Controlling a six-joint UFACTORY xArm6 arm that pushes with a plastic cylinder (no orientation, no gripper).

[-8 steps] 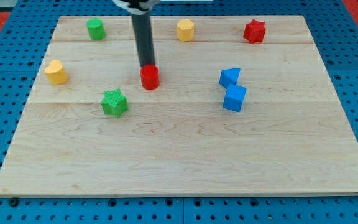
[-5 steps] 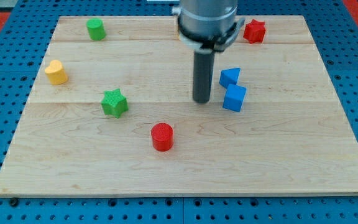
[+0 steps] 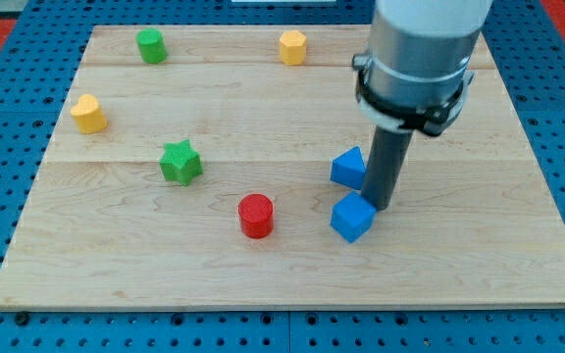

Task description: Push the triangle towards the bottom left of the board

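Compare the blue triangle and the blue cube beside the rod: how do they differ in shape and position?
The blue triangle has sloped faces rising to a point; the blue cube is boxy. The triangle sits nearer the view's top, left of the rod; the cube lies below it, at my tip. Both are the same blue.

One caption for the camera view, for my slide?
My tip beside the blue cube, blue triangle just above.

Arm enters from the view's top; my tip point(image 3: 382, 207) points straight down.

no readable text, labels, numbers or signs anywhere
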